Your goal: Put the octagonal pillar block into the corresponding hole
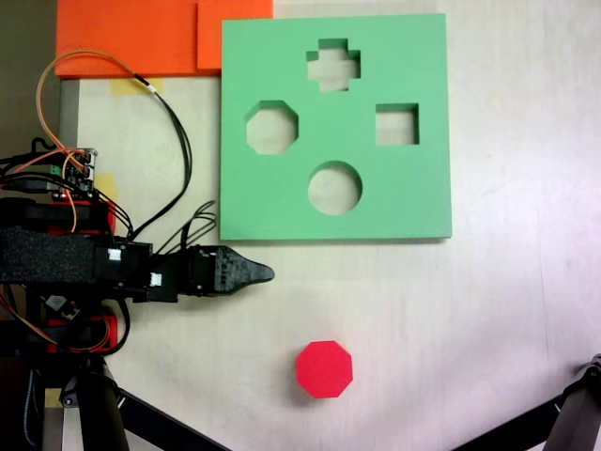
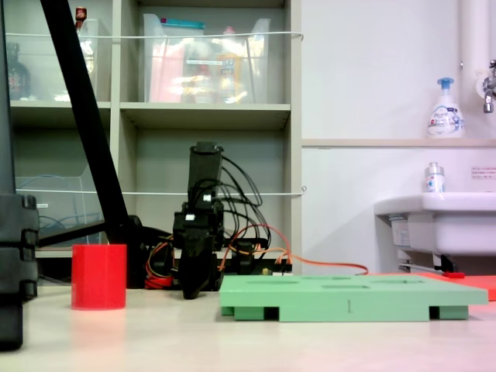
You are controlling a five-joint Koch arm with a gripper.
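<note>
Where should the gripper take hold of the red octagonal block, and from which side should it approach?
Probably from above, closing on two opposite flat side faces of the octagonal pillar block. It stands upright on the table, eight-sided face up, with open space all around it, so parallel faces give the pads flat contact. The gripper sits up and to the left of it in the top-down fixed view.

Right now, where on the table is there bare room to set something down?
In the top-down fixed view, free patches lie right of the green board, and between its lower edge and the red block. It is crowded at the left, around the gripper, its wires and the orange sheets.
</note>
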